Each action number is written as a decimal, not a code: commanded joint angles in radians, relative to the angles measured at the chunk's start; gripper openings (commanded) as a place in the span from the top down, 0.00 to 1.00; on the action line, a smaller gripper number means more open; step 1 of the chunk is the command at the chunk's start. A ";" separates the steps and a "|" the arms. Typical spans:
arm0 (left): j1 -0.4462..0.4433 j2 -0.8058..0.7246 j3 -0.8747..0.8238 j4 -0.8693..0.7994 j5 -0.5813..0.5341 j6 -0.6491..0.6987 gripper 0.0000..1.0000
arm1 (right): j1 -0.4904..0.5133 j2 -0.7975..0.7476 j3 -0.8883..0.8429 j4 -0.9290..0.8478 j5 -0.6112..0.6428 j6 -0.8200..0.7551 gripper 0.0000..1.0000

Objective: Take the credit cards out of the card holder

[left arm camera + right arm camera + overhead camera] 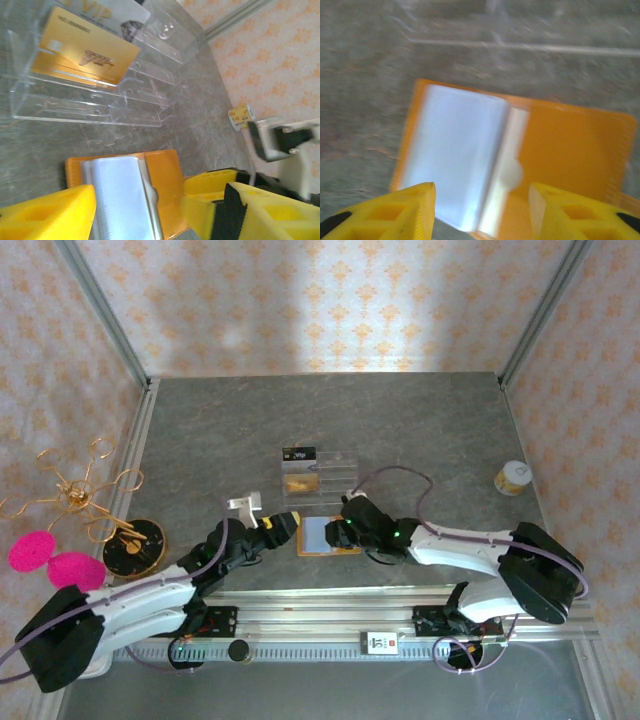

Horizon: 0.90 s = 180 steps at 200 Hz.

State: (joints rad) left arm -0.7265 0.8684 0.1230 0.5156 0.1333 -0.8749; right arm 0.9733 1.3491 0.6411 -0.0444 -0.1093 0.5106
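Note:
The orange card holder (pixel 328 537) lies open and flat on the grey table, its pale blue-grey plastic sleeves (pixel 460 160) facing up; I see no card in them. My left gripper (pixel 285 526) hovers at its left edge, yellow fingers open astride the sleeves (pixel 120 195). My right gripper (pixel 345 531) is at the holder's right edge, open just above the holder (pixel 570 150), holding nothing. Behind the holder (pixel 165 185), a gold credit card (pixel 82 52) and a dark card (pixel 298 453) stand in a clear acrylic stand (pixel 335 472).
A small yellow-and-white jar (pixel 512 478) sits at the right, near the wall. At the left edge are a gold wire stand (pixel 80 495), a black disc (pixel 136 546) and pink shapes (pixel 50 560). Metal frame rails border the table.

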 commanded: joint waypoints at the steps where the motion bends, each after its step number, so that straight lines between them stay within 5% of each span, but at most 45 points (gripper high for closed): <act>1: -0.008 -0.061 -0.026 -0.086 -0.070 -0.021 0.29 | 0.063 0.054 0.120 -0.105 0.128 -0.033 0.46; 8: -0.008 -0.076 -0.026 -0.099 -0.076 -0.019 0.29 | 0.084 0.096 0.156 -0.138 0.166 -0.034 0.43; 16: -0.008 -0.089 -0.025 -0.113 -0.081 -0.016 0.28 | 0.103 0.144 0.196 -0.176 0.206 -0.034 0.27; 57: -0.008 -0.137 -0.036 -0.156 -0.093 -0.009 0.22 | 0.149 0.302 0.309 -0.260 0.330 -0.015 0.25; 77: -0.007 -0.164 -0.045 -0.168 -0.095 -0.004 0.07 | 0.149 0.310 0.322 -0.253 0.333 -0.013 0.24; 114: -0.008 -0.193 -0.058 -0.174 -0.104 -0.001 0.07 | 0.152 0.336 0.332 -0.238 0.301 -0.025 0.21; 135: -0.008 -0.193 -0.058 -0.176 -0.104 0.000 0.08 | 0.156 0.346 0.327 -0.215 0.274 -0.027 0.12; 180: -0.008 -0.197 -0.057 -0.184 -0.106 0.000 0.10 | 0.156 0.397 0.315 -0.207 0.287 -0.020 0.13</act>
State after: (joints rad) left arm -0.7265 0.6865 0.0753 0.3466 0.0437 -0.8890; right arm 1.1233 1.7134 0.9516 -0.2577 0.1543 0.4889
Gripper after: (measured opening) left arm 0.906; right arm 0.875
